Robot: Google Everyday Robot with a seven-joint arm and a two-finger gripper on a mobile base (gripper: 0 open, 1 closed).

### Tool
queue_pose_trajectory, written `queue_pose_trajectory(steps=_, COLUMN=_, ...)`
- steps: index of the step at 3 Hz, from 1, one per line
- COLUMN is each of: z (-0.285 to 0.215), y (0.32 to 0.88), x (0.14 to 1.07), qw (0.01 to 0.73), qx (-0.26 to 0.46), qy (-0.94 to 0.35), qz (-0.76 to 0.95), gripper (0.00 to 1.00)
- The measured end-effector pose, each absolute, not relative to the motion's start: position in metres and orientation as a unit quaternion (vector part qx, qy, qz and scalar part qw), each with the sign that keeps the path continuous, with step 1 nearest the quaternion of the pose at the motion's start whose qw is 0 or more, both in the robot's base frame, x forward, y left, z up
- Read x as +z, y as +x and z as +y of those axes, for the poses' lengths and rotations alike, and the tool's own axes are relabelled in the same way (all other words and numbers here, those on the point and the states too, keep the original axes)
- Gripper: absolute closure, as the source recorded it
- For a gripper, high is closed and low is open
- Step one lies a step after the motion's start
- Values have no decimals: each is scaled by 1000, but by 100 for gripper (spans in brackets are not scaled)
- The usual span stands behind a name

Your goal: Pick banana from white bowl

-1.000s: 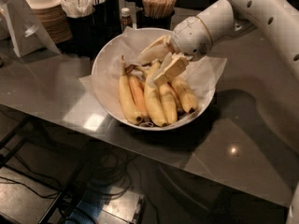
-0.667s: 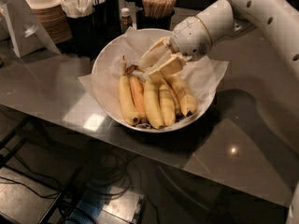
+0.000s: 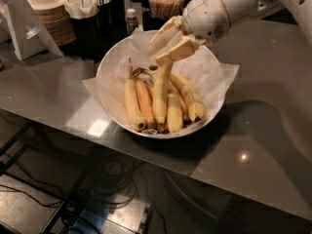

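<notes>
The white bowl (image 3: 113, 58), lined with crumpled white paper, stands on the grey counter (image 3: 263, 130) and holds several yellow bananas. My gripper (image 3: 160, 52) is over the middle of the bowl, shut on the upper end of a long yellow banana (image 3: 161, 92). That banana stands steeply tilted, its top raised and its lower dark tip still down among the others. Its stem is hidden by my fingers (image 3: 176, 50). A shorter banana (image 3: 131, 104) and a slim orange-tinted one (image 3: 145, 100) lie to its left, others (image 3: 187, 94) to its right.
Behind the bowl stand a stack of paper bowls (image 3: 46, 11), a black holder with packets (image 3: 87, 13), a small bottle (image 3: 130, 19) and a cup of wooden sticks (image 3: 165, 3). The counter's front edge (image 3: 146, 152) runs just below the bowl, with cables on the floor beneath.
My gripper has risen from among the bananas and closed on one banana's upper end, pulling that end up so the banana now stands steeply in the bowl.
</notes>
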State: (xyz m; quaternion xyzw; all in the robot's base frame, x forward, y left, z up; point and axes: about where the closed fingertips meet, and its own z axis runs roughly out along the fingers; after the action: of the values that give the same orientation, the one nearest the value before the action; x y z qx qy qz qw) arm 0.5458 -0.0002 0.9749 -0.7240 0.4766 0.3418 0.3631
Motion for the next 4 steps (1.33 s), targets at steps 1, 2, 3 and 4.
queue_pose_trajectory(steps=1, z=-7, y=535, x=1023, qw=397, qx=300, qy=-736, qz=459, gripper=100)
queue_pose_trajectory(steps=2, z=-12, y=505, x=1067, qw=431, qx=253, qy=-749, qz=435, gripper=100)
queue_pose_trajectory(steps=3, z=-8, y=457, x=1103, qw=452, qx=198, qy=-770, qz=404, gripper=100)
queue_pose_trajectory(steps=4, z=-5, y=397, x=1133, qw=468, qx=143, qy=-789, qz=371, gripper=100)
